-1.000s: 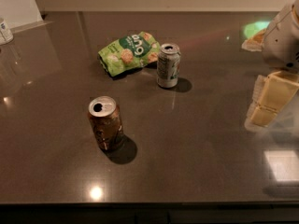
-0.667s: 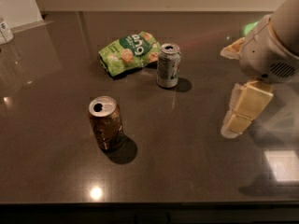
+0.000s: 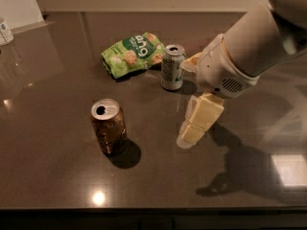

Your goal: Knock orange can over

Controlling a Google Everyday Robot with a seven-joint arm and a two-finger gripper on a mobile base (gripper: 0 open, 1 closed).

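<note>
The orange can (image 3: 109, 126) stands upright on the dark countertop (image 3: 57, 71), left of centre, with brown-orange sides and an opened silver top. My gripper (image 3: 186, 102) has come in from the right, above the counter to the right of both cans. It is to the right of the orange can with a clear gap, touching nothing. Its pale yellow fingers (image 3: 199, 121) are spread apart and empty; the lower one points down-left toward the counter.
A silver-and-green can (image 3: 172, 67) stands upright just left of my gripper's wrist. A green snack bag (image 3: 133, 52) lies behind it to the left. A white object (image 3: 5, 31) sits at the far left edge. The counter's front edge runs along the bottom.
My arm has swung in from the right edge toward the centre of the counter, closing much of the gap to the orange can. Both cans and the bag have not moved.
</note>
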